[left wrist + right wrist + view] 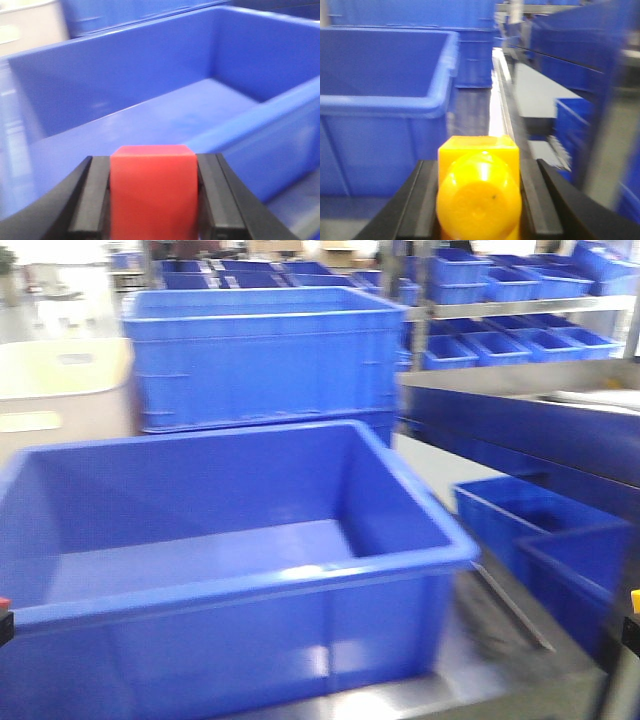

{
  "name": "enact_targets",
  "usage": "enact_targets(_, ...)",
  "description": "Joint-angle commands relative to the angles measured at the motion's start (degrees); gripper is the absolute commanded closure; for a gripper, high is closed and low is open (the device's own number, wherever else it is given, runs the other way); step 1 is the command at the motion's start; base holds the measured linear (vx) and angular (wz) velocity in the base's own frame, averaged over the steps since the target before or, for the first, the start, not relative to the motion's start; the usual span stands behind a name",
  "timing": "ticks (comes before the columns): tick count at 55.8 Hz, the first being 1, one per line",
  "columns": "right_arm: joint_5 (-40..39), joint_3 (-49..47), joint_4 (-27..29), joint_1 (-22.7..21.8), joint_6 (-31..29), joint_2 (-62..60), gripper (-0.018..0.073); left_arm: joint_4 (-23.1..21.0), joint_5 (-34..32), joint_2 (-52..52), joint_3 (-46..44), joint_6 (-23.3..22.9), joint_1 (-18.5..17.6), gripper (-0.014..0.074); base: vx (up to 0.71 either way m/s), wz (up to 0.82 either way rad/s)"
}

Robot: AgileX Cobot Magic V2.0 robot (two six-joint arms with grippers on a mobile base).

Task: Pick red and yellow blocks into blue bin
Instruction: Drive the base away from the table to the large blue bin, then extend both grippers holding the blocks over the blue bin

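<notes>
Left tool [152, 212]: clamped on red block [152, 185], at the front-left corner of the blue bin [250, 592]. Right tool [479, 222]: clamped on yellow block [479, 192], apart from the bin, to its right.

The red cube [152, 192] and yellow block [479, 195] (knob toward camera) are each gripped near the blue bin [200, 480].

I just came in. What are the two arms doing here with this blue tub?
Each arm holds one block by the blue bin. The left gripper is shut on the red block and faces the bin's inside. The right gripper is shut on the yellow block, outside the bin, to its right. No block lies in the bin yet.
</notes>
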Motion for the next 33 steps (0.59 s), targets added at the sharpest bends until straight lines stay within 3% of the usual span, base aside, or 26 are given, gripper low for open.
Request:
enact_targets(1,-4.6,-1.7,-0.1,0.0,-0.7,0.0,0.057,-0.7,-4.7,-0.3,-1.5,-0.5,0.0,0.0595,0.17,0.55)
enact_targets(16,-4.6,-1.7,-0.1,0.0,-0.7,0.0,0.057,-0.7,-4.7,-0.3,-1.5,-0.5,0.0,0.0595,0.13,0.45)
enact_targets(33,-4.6,-1.7,-0.1,0.0,-0.7,0.0,0.057,-0.7,-4.7,-0.3,-1.5,-0.5,0.0,0.0595,0.06,0.23)
